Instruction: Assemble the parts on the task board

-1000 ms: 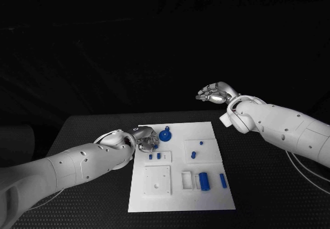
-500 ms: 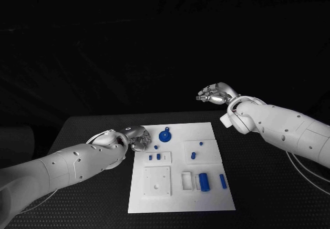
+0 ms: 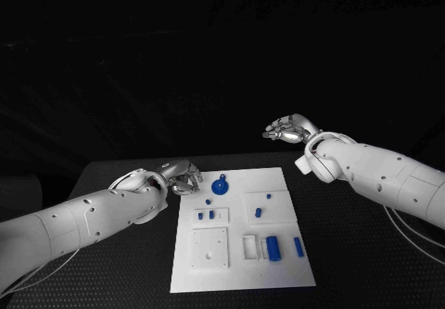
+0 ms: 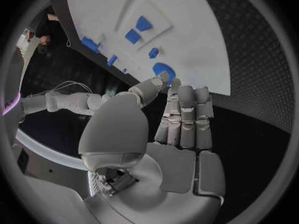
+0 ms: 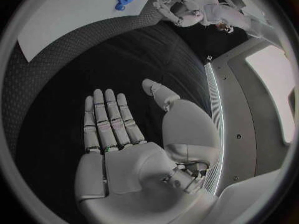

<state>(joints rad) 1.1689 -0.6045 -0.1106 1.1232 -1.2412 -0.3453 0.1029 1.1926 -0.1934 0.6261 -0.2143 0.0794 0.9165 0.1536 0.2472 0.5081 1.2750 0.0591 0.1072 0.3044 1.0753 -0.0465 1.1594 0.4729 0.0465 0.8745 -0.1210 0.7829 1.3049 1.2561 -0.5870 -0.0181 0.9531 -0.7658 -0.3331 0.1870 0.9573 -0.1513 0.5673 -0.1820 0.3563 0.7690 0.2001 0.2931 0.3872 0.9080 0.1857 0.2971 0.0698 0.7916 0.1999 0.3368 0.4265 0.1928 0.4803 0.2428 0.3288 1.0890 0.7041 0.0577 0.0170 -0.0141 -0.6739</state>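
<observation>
The white task board (image 3: 243, 265) lies in the middle of the black table. A round blue part with a tab (image 3: 220, 187) sits near its far edge. Two small blue pieces (image 3: 209, 215) stand in a raised block, and two more (image 3: 258, 210) lie further right. A blue cylinder (image 3: 274, 246) and a blue bar (image 3: 298, 246) rest near the right edge. My left hand (image 3: 182, 177) hovers at the board's far left corner, fingers partly curled, holding nothing; the round part (image 4: 163, 70) lies just past the fingertips. My right hand (image 3: 289, 129) is raised beyond the board, palm flat and empty (image 5: 115, 134).
A white square plate with a hole (image 3: 210, 246) and a small white frame (image 3: 250, 246) are set on the board's near half. Black table surface (image 3: 371, 257) stretches to either side of the board. The board's corner (image 5: 74, 15) lies a short way off from my right hand.
My left hand has drawn back a little to the left, away from the round blue part. The right hand has hardly moved. The camera has shifted slightly.
</observation>
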